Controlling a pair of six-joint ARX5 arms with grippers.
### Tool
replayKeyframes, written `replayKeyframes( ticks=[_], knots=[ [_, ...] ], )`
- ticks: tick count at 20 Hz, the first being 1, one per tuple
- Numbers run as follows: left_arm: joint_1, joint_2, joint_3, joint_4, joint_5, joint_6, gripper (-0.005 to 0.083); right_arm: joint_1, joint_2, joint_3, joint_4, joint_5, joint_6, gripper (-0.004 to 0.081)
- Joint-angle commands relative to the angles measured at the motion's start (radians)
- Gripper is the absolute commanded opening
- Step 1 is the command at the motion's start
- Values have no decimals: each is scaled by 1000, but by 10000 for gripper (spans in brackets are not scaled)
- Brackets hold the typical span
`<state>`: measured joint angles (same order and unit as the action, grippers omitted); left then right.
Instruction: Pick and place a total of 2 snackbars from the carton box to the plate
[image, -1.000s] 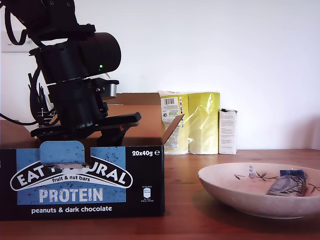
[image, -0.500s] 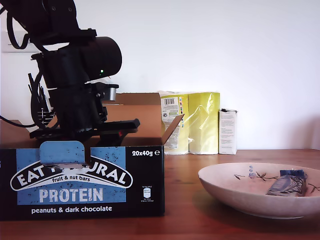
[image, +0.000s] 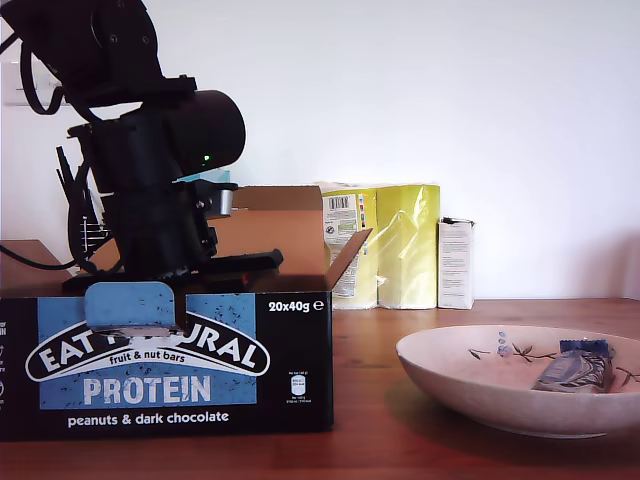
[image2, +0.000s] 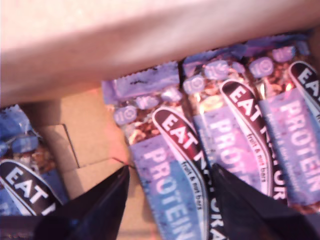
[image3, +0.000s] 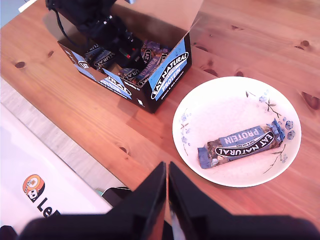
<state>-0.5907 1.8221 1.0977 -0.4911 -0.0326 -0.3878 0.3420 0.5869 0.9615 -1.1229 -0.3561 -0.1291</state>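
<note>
Cardboard carton box (image: 165, 365) hides my first end effector (image2: 170, 172), spread wide over snackbars (image2: 235, 125).

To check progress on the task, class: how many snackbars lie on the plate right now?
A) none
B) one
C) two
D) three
B: the second wrist view shows a single snackbar lying on the plate, with no other beside it.

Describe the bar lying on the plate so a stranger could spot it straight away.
Find the wide flowered plate beside the big carton box on the wooden table. One blue-wrapped snackbar lies in it, alone; the other bars sit inside the box.
</note>
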Motion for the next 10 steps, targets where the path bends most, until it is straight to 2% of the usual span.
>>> replayKeyframes(
  ticks=[1, 8, 10],
  knots=[
    [-1, 50, -10, -1, 2, -6, 470, 3, -4, 15, 8, 0, -3, -13],
    [-1, 50, -9, -37, 10, 3, 234, 3, -3, 15, 10, 0, -3, -13],
    [-1, 50, -5, -40, 32, 3, 199, 3, -3, 15, 10, 0, -3, -13]
  ],
)
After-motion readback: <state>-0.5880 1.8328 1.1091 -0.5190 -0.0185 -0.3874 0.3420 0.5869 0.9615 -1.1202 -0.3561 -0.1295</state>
